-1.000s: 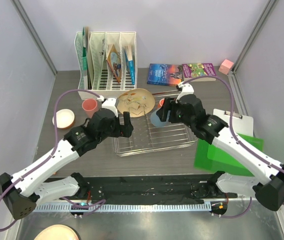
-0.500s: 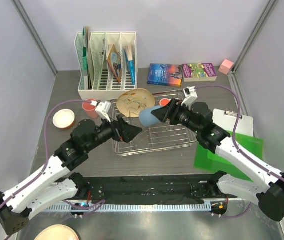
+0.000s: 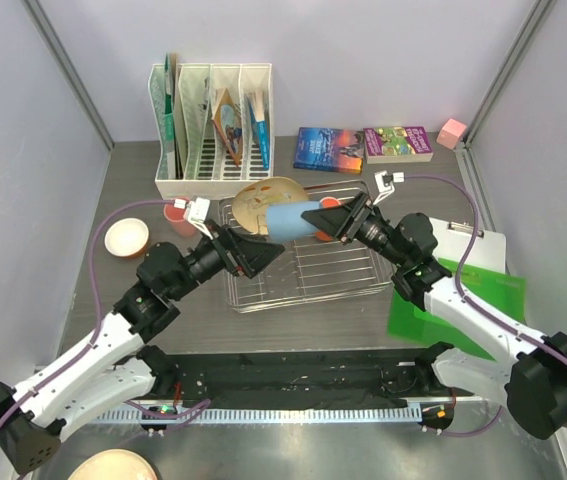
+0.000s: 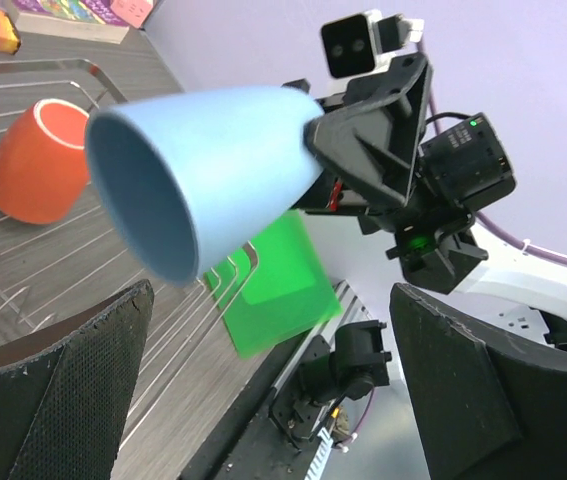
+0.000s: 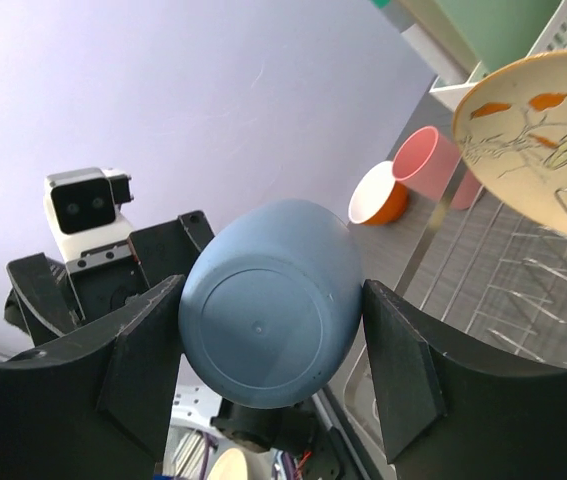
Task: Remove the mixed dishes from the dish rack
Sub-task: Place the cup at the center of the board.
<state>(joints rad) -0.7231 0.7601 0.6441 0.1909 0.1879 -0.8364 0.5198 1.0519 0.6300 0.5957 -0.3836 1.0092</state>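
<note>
My right gripper (image 3: 313, 217) is shut on the base of the grey-blue cup (image 3: 285, 222) and holds it on its side above the chrome dish rack (image 3: 303, 278), mouth toward the left arm. In the right wrist view the cup (image 5: 268, 300) sits between my fingers (image 5: 403, 370). My left gripper (image 3: 263, 252) is open and empty, facing the cup's mouth (image 4: 203, 170) with a gap. The patterned beige plate (image 3: 263, 197) leans at the rack's far left. The orange mug (image 4: 38, 160) lies on the rack bars. The pink cup (image 3: 175, 215) and orange bowl (image 3: 127, 238) stand on the table to the left.
A white slotted file holder (image 3: 213, 120) stands at the back. Two books (image 3: 329, 148) and a pink block (image 3: 452, 132) lie at the back right. A clipboard (image 3: 475, 243) and green sheet (image 3: 453, 300) lie right of the rack. A peach disc (image 3: 113, 466) is at the near left.
My right gripper has raised the grey-blue cup higher above the rack, tipped it sideways and carried it left. My left gripper has swung round to face the cup's mouth.
</note>
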